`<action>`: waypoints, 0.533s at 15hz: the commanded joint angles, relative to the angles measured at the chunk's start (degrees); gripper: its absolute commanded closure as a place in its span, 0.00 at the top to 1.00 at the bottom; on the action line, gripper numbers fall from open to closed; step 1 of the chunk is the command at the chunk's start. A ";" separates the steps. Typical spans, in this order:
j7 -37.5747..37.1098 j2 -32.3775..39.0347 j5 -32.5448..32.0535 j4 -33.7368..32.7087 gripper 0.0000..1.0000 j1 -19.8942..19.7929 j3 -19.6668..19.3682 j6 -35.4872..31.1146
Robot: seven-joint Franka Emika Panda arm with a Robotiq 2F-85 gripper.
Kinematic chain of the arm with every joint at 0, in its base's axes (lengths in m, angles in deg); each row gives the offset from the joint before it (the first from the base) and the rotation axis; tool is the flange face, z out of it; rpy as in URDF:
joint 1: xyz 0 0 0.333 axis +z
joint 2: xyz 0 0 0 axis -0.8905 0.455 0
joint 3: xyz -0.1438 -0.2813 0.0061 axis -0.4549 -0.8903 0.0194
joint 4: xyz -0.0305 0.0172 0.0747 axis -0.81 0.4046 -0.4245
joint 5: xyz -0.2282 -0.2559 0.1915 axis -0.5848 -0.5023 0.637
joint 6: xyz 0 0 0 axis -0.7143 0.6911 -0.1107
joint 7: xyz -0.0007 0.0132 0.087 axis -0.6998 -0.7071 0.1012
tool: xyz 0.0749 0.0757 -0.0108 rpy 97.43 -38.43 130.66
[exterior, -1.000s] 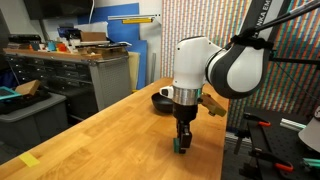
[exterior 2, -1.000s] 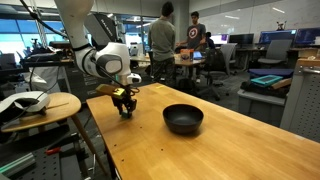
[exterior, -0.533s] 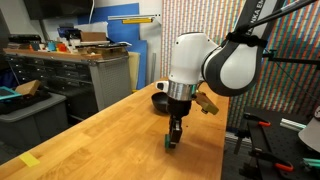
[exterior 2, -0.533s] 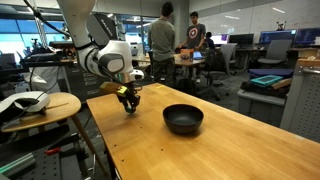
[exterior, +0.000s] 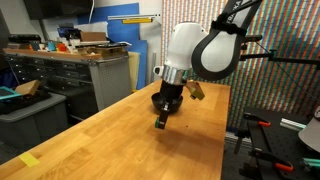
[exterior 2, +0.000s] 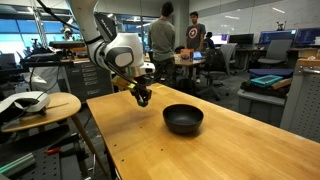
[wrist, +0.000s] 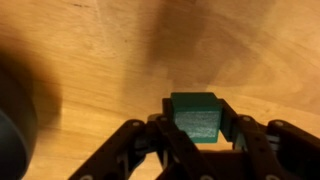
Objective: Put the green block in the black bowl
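My gripper (wrist: pixel 196 122) is shut on the green block (wrist: pixel 194 115), a small dark-green cube held between the two black fingers above the wooden table. In both exterior views the gripper (exterior: pixel 160 122) (exterior 2: pixel 143 100) hangs in the air over the table with the block at its tip. The black bowl (exterior 2: pixel 183 119) sits on the table a short way from the gripper. In an exterior view the bowl (exterior: pixel 157 100) is partly hidden behind the arm. In the wrist view a dark curved edge, the bowl (wrist: pixel 12 130), shows at the left border.
The wooden table (exterior 2: pixel 190 150) has its edges close on both sides. A stool with a white object (exterior 2: pixel 30 102) stands beside the table. Cabinets and a workbench (exterior: pixel 70 70) stand behind. People (exterior 2: pixel 163 38) stand in the background.
The gripper has lifted the green block off the table and carried it toward the black bowl over the last second. The bowl has not moved.
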 commanded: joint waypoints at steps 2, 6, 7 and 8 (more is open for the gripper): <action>-0.82 -4.58 0.81 0.23 0.21 -2.36 -1.84 0.33; -0.82 -7.58 0.69 0.16 0.21 -4.14 -4.92 0.70; -0.34 -8.14 1.42 0.06 0.21 -5.24 -5.19 0.60; -0.05 -8.49 2.18 -0.15 0.21 -6.14 -5.41 0.66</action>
